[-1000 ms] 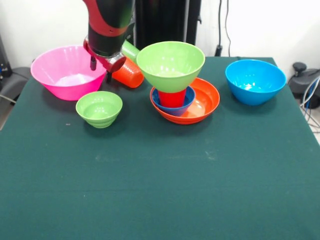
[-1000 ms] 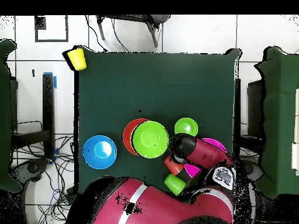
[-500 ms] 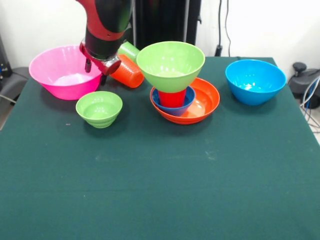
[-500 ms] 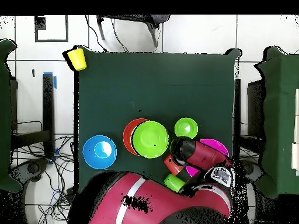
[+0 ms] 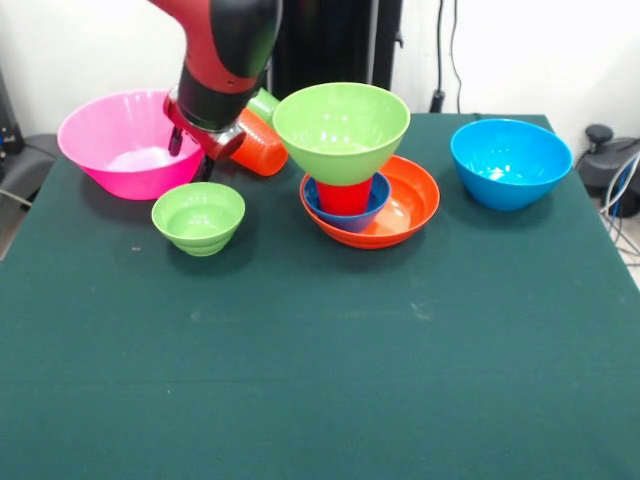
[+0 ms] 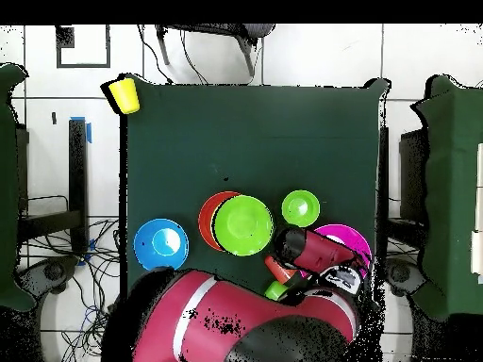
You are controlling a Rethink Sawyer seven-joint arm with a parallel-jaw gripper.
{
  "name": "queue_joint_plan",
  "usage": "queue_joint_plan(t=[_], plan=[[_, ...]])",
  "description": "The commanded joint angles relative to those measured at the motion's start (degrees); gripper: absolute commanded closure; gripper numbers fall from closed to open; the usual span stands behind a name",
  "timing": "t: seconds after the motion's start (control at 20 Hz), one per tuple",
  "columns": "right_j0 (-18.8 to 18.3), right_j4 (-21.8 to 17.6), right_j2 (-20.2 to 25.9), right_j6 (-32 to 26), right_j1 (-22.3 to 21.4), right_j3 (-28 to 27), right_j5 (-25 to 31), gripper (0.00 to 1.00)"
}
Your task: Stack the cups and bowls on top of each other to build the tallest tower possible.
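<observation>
The tower stands mid-table: a wide orange bowl (image 5: pixel 410 205) holds a small dark blue bowl (image 5: pixel 372 207), a red cup (image 5: pixel 343 197) and, on top, a large green bowl (image 5: pixel 341 125). From above the green bowl (image 6: pixel 242 224) covers most of the orange bowl (image 6: pixel 208 219). My gripper (image 5: pixel 190 157) is open and hangs at the right rim of the huge pink bowl (image 5: pixel 120 140), one finger inside the bowl and one outside. An orange cup (image 5: pixel 258 146) lies on its side just right of the gripper, with a light green cup (image 5: pixel 263 102) behind it. In front sits a small green bowl (image 5: pixel 198 215).
A large blue bowl (image 5: pixel 510 160) stands alone to the right of the tower. A yellow cup (image 6: pixel 124 93) sits at the table's far left corner in the overhead view. My arm (image 6: pixel 274 330) hides the gripper and part of the pink bowl (image 6: pixel 347 238) from above.
My gripper has come down and slightly forward onto the pink bowl's right rim. The pink bowl has shifted a little to the left. The tower and other bowls have not moved.
</observation>
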Motion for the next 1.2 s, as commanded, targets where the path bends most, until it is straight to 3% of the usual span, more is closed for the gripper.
queue_joint_plan(t=[0.05, 1.2], plan=[[1.16, -1.12, 3.73, 7.06, 3.58, -2.86, -3.48, 0.00], [-0.82, -2.63, 5.01, 3.16, -5.79, 1.15, 3.08, 0.00]])
